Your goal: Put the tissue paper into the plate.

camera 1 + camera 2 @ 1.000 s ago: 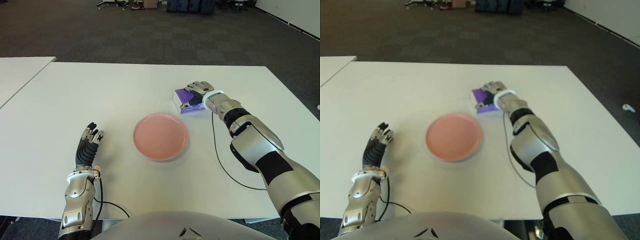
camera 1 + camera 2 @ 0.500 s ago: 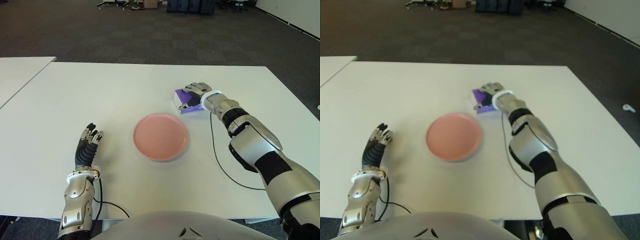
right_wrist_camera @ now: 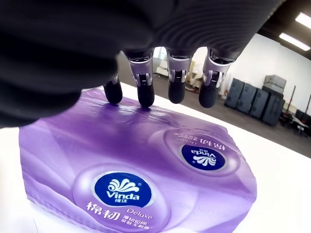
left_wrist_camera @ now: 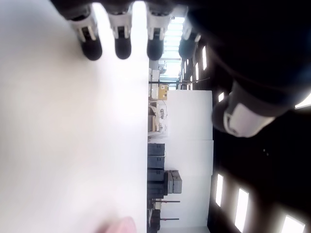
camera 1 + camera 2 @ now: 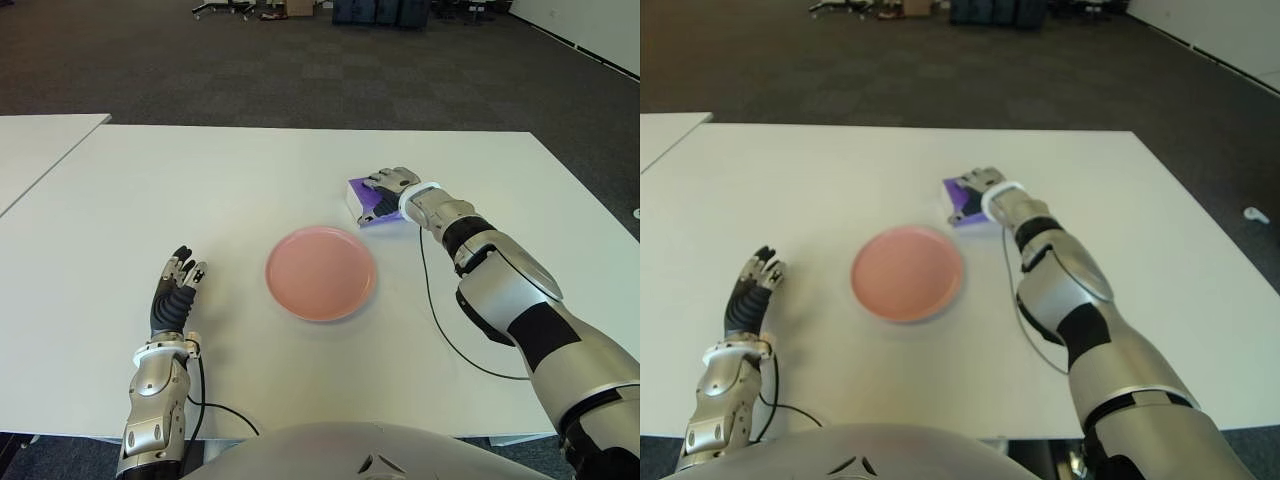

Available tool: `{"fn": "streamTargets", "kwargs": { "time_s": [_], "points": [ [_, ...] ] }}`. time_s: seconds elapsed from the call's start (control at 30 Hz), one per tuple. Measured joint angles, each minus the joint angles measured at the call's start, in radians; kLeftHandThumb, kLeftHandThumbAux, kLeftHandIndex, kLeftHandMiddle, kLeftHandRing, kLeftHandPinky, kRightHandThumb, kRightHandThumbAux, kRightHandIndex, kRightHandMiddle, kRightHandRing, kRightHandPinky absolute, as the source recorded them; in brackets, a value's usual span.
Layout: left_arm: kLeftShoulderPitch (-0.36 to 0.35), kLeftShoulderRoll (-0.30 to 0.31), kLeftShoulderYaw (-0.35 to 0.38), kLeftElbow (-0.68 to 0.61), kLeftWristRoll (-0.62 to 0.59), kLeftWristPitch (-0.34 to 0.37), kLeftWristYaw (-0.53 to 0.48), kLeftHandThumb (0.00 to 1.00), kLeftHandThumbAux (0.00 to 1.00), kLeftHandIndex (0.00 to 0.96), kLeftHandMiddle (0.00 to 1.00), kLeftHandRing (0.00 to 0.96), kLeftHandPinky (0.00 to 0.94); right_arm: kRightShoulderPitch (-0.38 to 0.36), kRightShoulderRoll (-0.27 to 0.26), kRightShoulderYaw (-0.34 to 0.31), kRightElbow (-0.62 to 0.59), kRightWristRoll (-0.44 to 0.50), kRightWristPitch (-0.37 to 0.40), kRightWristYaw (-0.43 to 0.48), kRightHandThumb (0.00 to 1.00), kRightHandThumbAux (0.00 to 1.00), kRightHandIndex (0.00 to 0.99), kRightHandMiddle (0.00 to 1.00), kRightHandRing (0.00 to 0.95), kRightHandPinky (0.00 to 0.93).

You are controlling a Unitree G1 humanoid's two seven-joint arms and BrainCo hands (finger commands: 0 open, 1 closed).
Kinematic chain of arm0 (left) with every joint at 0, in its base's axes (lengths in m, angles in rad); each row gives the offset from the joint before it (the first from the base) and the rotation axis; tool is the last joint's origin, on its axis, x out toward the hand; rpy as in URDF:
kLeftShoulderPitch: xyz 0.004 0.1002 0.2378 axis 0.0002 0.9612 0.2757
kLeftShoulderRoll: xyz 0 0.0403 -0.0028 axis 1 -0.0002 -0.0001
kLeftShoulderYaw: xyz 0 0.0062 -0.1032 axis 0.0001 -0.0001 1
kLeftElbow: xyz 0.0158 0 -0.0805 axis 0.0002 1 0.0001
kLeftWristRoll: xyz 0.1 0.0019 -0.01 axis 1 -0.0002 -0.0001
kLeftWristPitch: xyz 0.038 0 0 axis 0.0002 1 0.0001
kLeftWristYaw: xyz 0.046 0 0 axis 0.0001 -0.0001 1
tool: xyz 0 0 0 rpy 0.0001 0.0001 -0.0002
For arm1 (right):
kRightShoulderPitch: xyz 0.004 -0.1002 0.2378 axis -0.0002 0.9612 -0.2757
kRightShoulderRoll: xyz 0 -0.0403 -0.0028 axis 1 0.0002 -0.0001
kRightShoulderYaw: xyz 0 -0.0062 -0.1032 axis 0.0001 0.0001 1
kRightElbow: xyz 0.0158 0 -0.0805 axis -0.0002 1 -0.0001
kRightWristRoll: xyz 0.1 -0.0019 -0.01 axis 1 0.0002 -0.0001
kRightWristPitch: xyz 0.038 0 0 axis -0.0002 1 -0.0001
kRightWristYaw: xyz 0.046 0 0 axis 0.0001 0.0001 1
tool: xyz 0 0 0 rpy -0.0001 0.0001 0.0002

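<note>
The right hand (image 5: 385,186) is stretched out over the soft purple plastic-wrapped pack of tissue paper (image 3: 146,160), which lies flat on the white table (image 5: 200,190) directly beneath its palm. In the right wrist view the fingers (image 3: 146,92) reach across the pack's top, extended rather than curled, their tips at or just touching the wrapper near its far edge; nothing is gripped yet, and the thumb is out of sight. The pack's long axis appears to run roughly across the line of the fingers, so a closing grasp would likely pinch its shorter span. From this hand, the round pink plate (image 5: 321,272) sits back toward the robot and inward, near but clear of the pack, so the carry looks short. The left hand (image 5: 177,292) shows well apart on the plate's other side, fingers straight and relaxed, holding nothing, and far less well placed for the pick.
</note>
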Motion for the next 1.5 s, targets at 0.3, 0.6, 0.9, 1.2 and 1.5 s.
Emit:
{"fn": "streamTargets", "kwargs": {
  "time_s": [0.3, 0.6, 0.9, 1.2, 1.5],
  "points": [
    [0.000, -0.003, 0.000, -0.001, -0.002, 0.000, 0.000, 0.044, 0.520, 0.000, 0.000, 0.000, 0.004, 0.000, 0.000, 0.005, 0.000, -0.005, 0.000, 0.000, 0.402, 0.264, 0.000, 0.000, 0.000, 0.000],
    [0.001, -0.005, -0.003, -0.001, 0.011, -0.001, 0.003, 0.029, 0.517, 0.000, 0.000, 0.000, 0.000, 0.000, 0.000, 0.004, 0.000, -0.005, 0.002, 0.000, 0.398, 0.264, 0.000, 0.000, 0.000, 0.000],
    [0.005, -0.005, -0.007, -0.005, 0.028, -0.001, 0.007, 0.024, 0.519, 0.000, 0.000, 0.000, 0.005, -0.001, -0.009, 0.003, 0.000, -0.007, 0.005, -0.008, 0.407, 0.256, 0.000, 0.000, 0.000, 0.000],
    [0.015, -0.005, -0.006, -0.022, 0.013, -0.001, 0.007, 0.023, 0.534, 0.000, 0.000, 0.000, 0.007, 0.004, -0.020, 0.039, 0.003, -0.041, 0.038, -0.031, 0.437, 0.263, 0.000, 0.000, 0.000, 0.000],
    [0.025, -0.005, -0.001, -0.032, 0.007, -0.001, 0.007, 0.022, 0.540, 0.000, 0.000, 0.000, 0.031, 0.036, -0.021, 0.064, 0.005, -0.055, 0.064, -0.040, 0.459, 0.270, 0.000, 0.000, 0.000, 0.000]
  ]
}}
